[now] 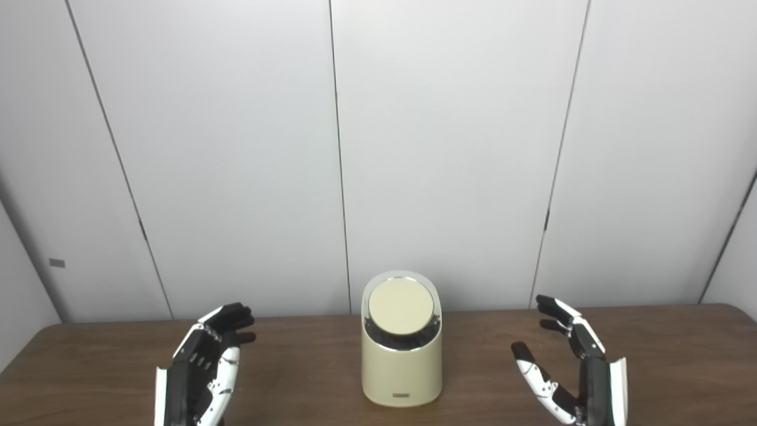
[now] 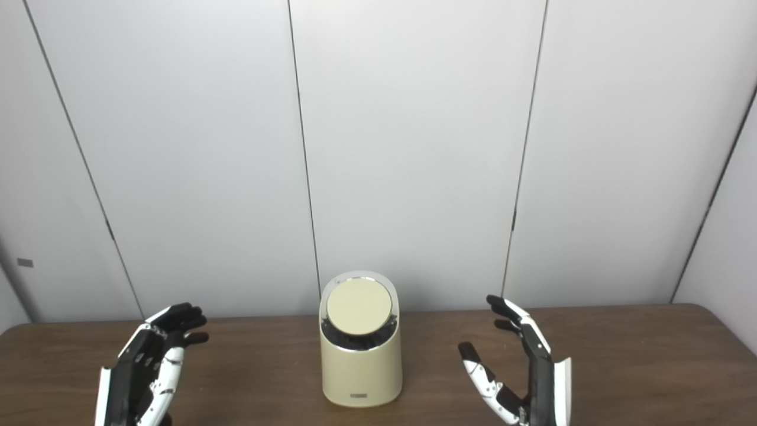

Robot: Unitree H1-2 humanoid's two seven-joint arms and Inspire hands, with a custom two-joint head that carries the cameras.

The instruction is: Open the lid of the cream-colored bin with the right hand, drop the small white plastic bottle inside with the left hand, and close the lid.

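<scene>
A cream-colored bin [image 1: 402, 367] stands upright at the middle of the brown table, its round lid [image 1: 401, 307] lying flat and tilted toward me inside the rim. My left hand [image 1: 204, 367] is raised to the bin's left, fingers apart, with nothing in it. To the bin's right my right hand [image 1: 571, 370] is open too, thumb spread from the fingers, palm facing the bin. Both hands are well apart from the bin. No small white bottle shows in either view.
The brown wooden table [image 1: 680, 361] runs the full width of the picture, with its far right corner rounded. White wall panels [image 1: 449, 148] rise right behind its back edge.
</scene>
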